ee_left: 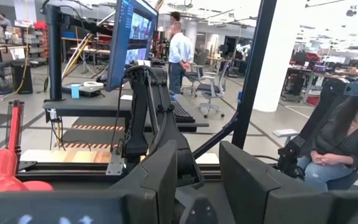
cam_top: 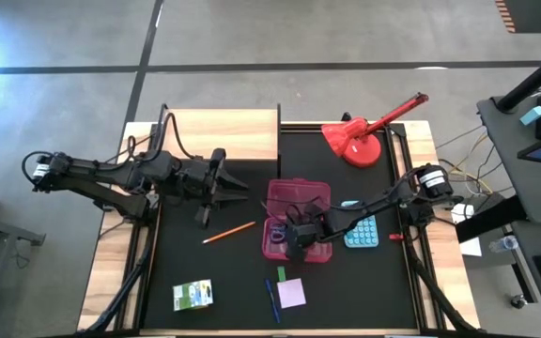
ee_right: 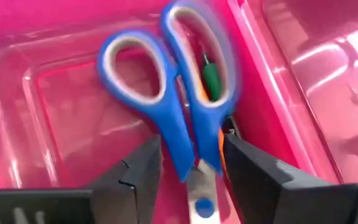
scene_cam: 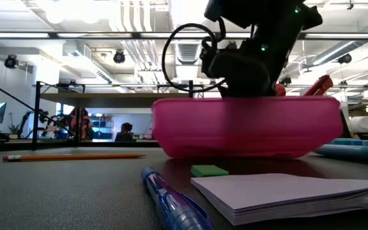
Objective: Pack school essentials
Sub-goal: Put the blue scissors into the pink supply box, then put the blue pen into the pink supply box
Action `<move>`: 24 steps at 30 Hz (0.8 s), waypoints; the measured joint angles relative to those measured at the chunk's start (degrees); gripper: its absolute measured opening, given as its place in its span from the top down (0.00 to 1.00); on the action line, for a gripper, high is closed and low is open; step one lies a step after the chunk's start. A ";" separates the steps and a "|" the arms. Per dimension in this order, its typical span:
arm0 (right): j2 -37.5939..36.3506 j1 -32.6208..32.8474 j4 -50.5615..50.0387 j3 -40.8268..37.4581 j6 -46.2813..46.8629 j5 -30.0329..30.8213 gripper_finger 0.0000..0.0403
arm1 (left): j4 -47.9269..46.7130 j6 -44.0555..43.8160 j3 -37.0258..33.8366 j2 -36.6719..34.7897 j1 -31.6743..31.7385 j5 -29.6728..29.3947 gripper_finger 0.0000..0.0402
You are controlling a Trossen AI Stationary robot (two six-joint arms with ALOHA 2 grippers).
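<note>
A: Why is the right gripper (ee_right: 188,163) down inside the pink case (cam_top: 319,192)?
B: To lay the blue-handled scissors (ee_right: 166,93) flat on its floor; its part-open fingers sit either side of the blades, though I can't tell whether they touch them.
A: The left gripper (cam_top: 216,188)?
B: Waiting open above the tabletop (cam_top: 364,291), beyond the orange pencil (cam_top: 228,232).

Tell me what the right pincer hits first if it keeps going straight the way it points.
Probably the blue-handled scissors lying in the pink box: the right pincer straddles them with open fingers, though contact is unclear.
</note>
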 joint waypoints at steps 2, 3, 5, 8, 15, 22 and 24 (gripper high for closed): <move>-0.23 0.01 -0.09 0.01 0.00 -0.02 0.55 | -0.08 -0.02 0.00 0.00 0.00 0.00 0.74; -0.43 0.01 -0.07 0.01 -0.01 -0.04 0.54 | -0.18 -0.02 0.00 0.00 0.00 0.00 0.74; -1.30 0.01 -0.22 0.00 0.00 -0.09 0.52 | -0.24 -0.04 0.00 0.00 0.00 0.00 0.74; -3.59 -0.07 -0.30 0.00 0.00 -0.03 0.51 | -1.80 -0.32 0.00 0.00 0.00 -0.01 0.74; -11.48 0.15 -0.49 0.00 1.54 -0.02 0.54 | -11.15 -5.59 0.00 0.00 -0.02 0.00 0.74; -17.46 3.36 -0.54 0.00 3.64 0.01 0.55 | -28.27 -18.64 -0.02 0.48 -0.07 0.00 0.74; -18.36 4.64 -0.54 0.00 3.66 0.01 0.55 | -32.74 -23.22 -0.02 1.36 -0.15 0.01 0.74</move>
